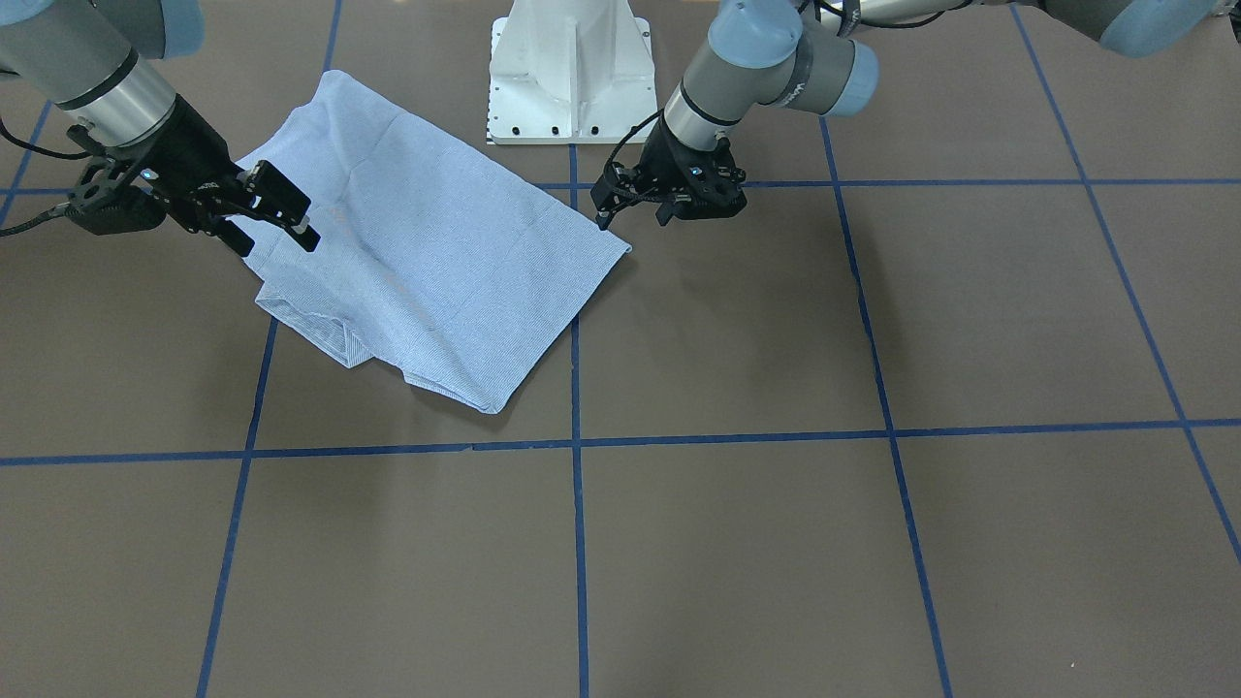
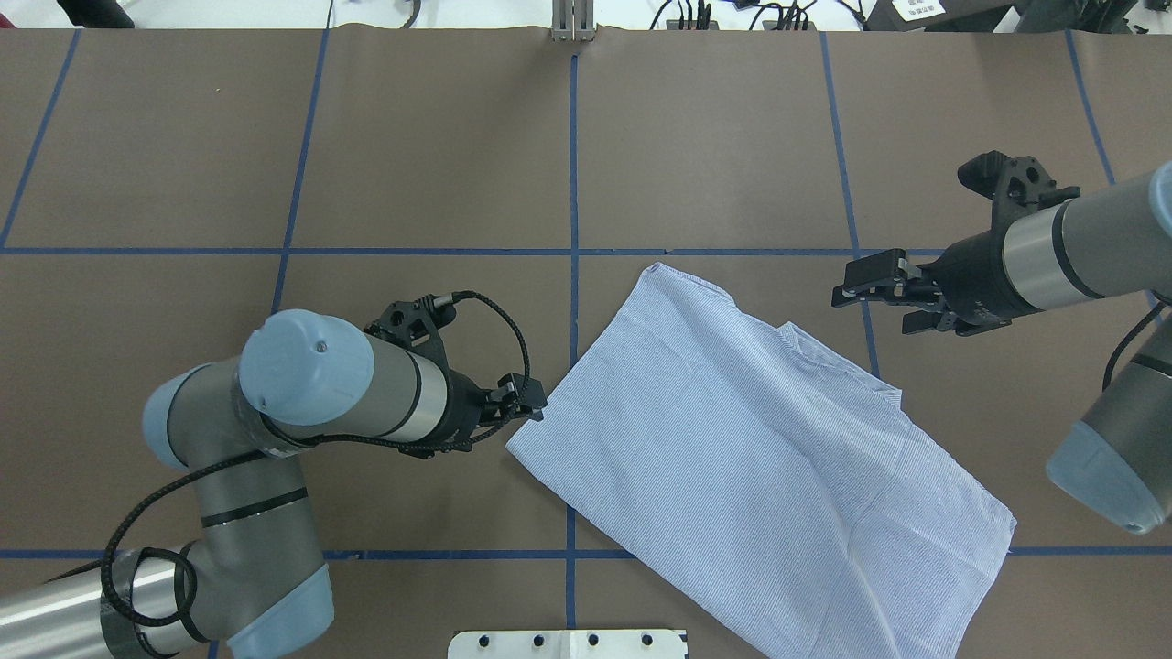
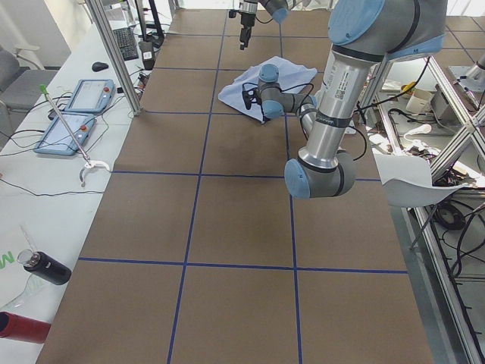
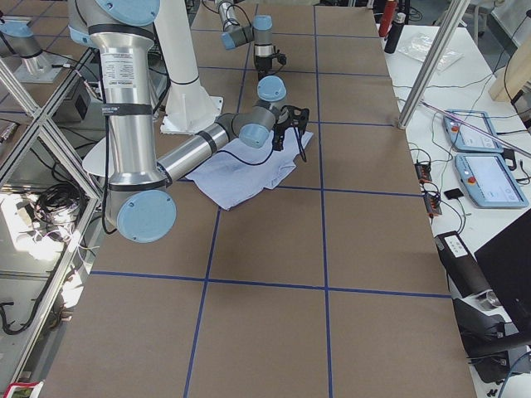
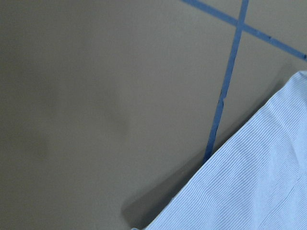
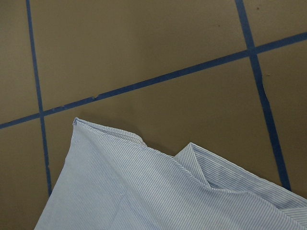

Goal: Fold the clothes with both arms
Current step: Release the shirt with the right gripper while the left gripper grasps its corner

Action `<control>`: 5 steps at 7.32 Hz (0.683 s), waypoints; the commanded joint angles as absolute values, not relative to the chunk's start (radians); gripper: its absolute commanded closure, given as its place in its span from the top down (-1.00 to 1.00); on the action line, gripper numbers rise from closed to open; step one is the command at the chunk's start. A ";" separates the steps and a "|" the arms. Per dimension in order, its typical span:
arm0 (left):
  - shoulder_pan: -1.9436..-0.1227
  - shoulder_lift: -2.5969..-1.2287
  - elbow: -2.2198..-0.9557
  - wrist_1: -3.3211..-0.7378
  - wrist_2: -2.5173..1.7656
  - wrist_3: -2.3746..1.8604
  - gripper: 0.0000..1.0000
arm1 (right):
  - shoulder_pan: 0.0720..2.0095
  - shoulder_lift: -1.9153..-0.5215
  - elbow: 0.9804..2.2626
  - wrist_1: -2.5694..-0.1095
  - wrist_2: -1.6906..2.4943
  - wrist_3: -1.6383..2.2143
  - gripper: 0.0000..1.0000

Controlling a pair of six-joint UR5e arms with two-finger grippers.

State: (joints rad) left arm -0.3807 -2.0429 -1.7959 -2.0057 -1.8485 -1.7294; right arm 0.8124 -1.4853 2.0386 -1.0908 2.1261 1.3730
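— So, is the shirt (image 2: 760, 458) folded yet?

— Mostly, I'd say. It lies flat on the table (image 2: 439, 165) as a slanted oblong, one layer poking out at its edge. One more fold may remain.

— And the arms?

— Neither holds anything. The left gripper (image 2: 522, 403) hangs just beside a corner, fingers spread apart. The right gripper (image 2: 870, 291) hovers spread just off the cloth's edge.

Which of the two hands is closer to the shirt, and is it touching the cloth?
The left hand, low beside the shirt corner near the robot's left. Touching cannot be confirmed. The right hand hovers clear of the far edge, fingers apart.
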 commanded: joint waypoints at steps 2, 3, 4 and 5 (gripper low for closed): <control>-0.370 -2.059 -1.710 -2.006 -1.807 -1.738 0.74 | 0.808 -1.468 2.029 -1.092 2.123 1.373 1.00; -0.368 -2.066 -1.710 -2.006 -1.807 -1.738 0.63 | 0.808 -1.468 2.029 -1.092 2.123 1.373 1.00; -0.368 -2.083 -1.710 -2.006 -1.810 -1.740 0.41 | 0.808 -1.468 2.028 -1.092 2.128 1.373 1.00; -0.368 -2.088 -1.710 -2.006 -1.810 -1.740 0.24 | 0.808 -1.468 2.026 -1.092 2.129 1.371 1.00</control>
